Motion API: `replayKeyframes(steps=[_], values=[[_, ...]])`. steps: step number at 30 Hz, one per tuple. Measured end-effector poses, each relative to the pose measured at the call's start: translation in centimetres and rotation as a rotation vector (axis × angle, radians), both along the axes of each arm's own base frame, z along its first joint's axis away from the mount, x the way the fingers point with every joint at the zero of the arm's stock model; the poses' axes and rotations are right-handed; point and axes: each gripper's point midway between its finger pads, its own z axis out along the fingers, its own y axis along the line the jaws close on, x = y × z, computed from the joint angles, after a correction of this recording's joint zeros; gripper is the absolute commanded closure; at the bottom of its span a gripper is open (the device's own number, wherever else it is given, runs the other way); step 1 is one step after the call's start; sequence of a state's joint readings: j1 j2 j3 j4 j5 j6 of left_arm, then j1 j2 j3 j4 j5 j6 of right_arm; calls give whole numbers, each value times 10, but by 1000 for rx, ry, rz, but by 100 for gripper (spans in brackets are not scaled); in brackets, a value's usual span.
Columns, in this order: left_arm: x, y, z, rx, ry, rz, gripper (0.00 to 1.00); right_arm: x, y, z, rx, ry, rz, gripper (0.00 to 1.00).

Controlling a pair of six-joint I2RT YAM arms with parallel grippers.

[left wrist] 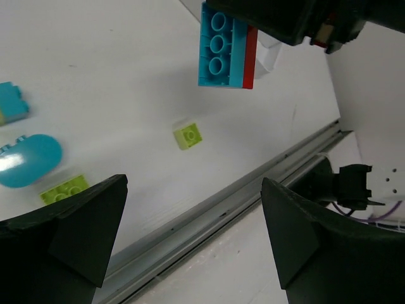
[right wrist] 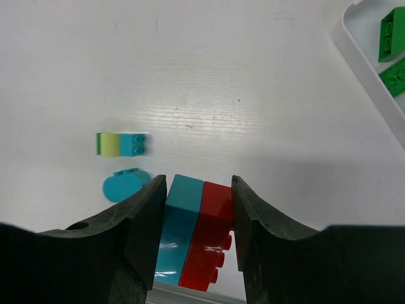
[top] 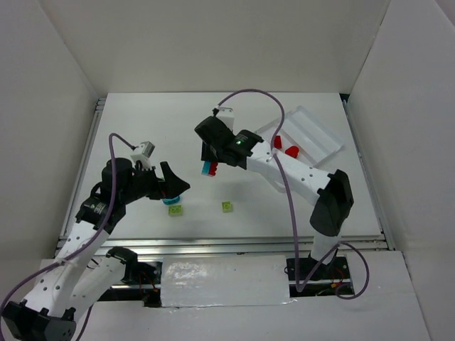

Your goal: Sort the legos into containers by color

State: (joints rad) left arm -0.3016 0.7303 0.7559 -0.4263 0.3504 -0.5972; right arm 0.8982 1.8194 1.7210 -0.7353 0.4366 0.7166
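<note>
Right now my right pincer (right wrist: 198,190) is closed to brick width on a cyan-and-red brick pair (right wrist: 193,237). The cyan half sits against one finger and the red half against the other. The pair (top: 209,169) hangs clear of the table (top: 142,128), mid-table and left of the tray (top: 323,145). From the left wrist view the cyan half's hollow underside shows (left wrist: 221,47).

Below the pair, on the table, lie a rounded cyan brick (right wrist: 126,185) and a green-lime-cyan stack (right wrist: 122,144), near each other but apart. A small lime brick (top: 227,206) sits alone toward the near edge. A lime studded brick (top: 175,210) lies just beside the rounded cyan one.

The tray holds two red bricks (top: 285,145) in one compartment. Two green bricks (right wrist: 392,50) lie in the compartment at the corner seen from the right wrist.

My left pincer (top: 173,186) is spread wide and grips nothing. It hovers over the rounded cyan brick and the lime studded brick. It touches neither.
</note>
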Motion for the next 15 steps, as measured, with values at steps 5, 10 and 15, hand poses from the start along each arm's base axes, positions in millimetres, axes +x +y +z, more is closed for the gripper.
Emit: replayKeyframes(steps=[5, 10, 15], values=[[7, -22, 4, -98, 5, -72, 2, -21, -5, 38, 69, -57, 16, 100], [10, -43, 8, -134, -3, -136, 2, -39, 9, 43, 82, -64, 58, 100], [7, -59, 7, -149, 7, -179, 10, -51, 20, 42, 85, -60, 88, 100]])
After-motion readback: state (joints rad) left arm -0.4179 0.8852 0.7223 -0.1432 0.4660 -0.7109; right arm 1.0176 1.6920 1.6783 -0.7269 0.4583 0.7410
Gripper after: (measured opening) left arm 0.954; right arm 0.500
